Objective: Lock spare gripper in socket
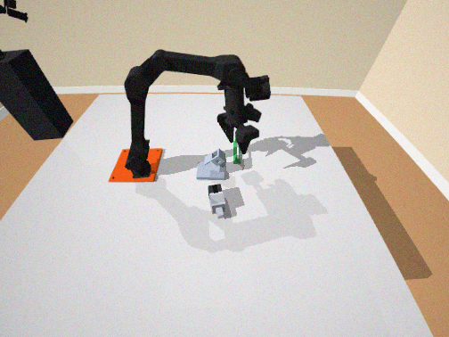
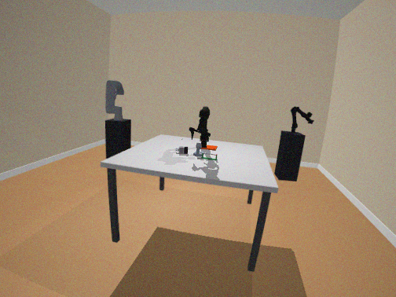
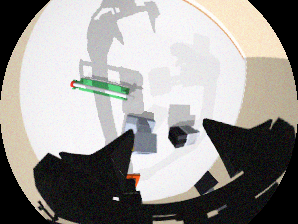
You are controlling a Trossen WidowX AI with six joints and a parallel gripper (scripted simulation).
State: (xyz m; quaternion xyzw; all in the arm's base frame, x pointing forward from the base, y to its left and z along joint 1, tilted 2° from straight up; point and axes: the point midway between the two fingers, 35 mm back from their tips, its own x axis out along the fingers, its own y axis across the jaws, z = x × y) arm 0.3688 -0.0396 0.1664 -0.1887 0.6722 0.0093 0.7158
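A pale rod with a red end lies over a green stand just right of the grey mount (image 1: 213,166) (image 2: 198,149) (image 3: 141,129). My gripper (image 1: 237,142) (image 3: 169,127) is open and empty. It points down high above the table, off to one side of the rod and touching nothing. The spare gripper (image 1: 217,201) (image 2: 182,150) (image 3: 184,136), grey with a dark end, lies on the table in front of the mount and apart from it.
The arm's orange base plate (image 1: 153,165) (image 2: 212,147) is left of the mount. The white table (image 1: 89,267) (image 2: 243,169) stands in a room. Black pedestals (image 1: 27,98) (image 2: 290,155) stand on the floor beyond it.
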